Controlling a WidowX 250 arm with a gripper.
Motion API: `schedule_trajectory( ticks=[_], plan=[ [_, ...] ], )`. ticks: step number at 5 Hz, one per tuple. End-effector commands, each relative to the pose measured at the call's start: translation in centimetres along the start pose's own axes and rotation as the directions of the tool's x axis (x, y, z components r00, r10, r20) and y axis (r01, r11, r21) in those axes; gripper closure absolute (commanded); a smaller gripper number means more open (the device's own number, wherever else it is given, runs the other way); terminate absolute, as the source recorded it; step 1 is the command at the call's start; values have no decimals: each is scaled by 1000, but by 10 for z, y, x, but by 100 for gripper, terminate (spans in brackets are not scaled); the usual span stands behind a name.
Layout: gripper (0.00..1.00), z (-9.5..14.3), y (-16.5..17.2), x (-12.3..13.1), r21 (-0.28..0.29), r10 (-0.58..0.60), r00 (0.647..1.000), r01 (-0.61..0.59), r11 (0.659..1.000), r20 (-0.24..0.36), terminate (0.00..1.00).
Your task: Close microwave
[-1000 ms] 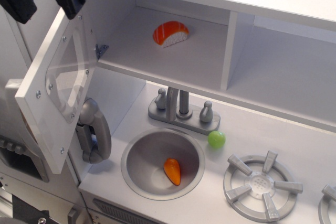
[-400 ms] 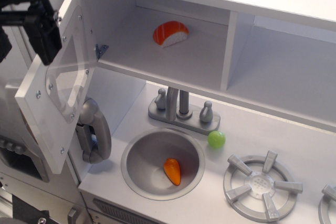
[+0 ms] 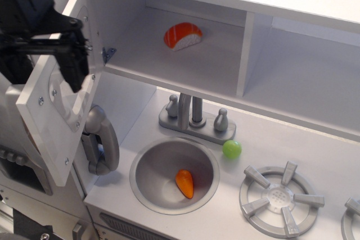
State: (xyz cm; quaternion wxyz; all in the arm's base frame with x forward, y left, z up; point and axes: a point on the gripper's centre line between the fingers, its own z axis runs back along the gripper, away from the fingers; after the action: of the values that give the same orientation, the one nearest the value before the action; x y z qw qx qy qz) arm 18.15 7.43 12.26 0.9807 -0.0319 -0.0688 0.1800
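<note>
The microwave is the white upper-left compartment. Its hinged door, white with a clear window, stands swung open to the left. An orange and white sushi piece lies inside. My black gripper is at the upper left, at the door's upper part. One finger is in front of the door's inner face. The other dark finger is on the far side of the door's edge. The jaws are wide apart and hold nothing. The door's handle is hidden.
A doorless white shelf compartment is to the right of the microwave. Below are a grey faucet, a round sink with an orange toy in it, a green ball, a grey burner and a grey handset.
My gripper has come down from the top left corner to the door's upper part. The door has not visibly moved.
</note>
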Motion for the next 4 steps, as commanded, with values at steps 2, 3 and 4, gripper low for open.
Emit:
schedule_trajectory(
  ticks=[2,3,4],
  plan=[
    [0,-2,-58,27,-39,63,998,-62,997,27,0],
    [0,7,-78,24,-75,28,1000,-28,997,4,0],
    [0,12,-87,-3,-86,-34,999,31,996,-33,0]
  ],
)
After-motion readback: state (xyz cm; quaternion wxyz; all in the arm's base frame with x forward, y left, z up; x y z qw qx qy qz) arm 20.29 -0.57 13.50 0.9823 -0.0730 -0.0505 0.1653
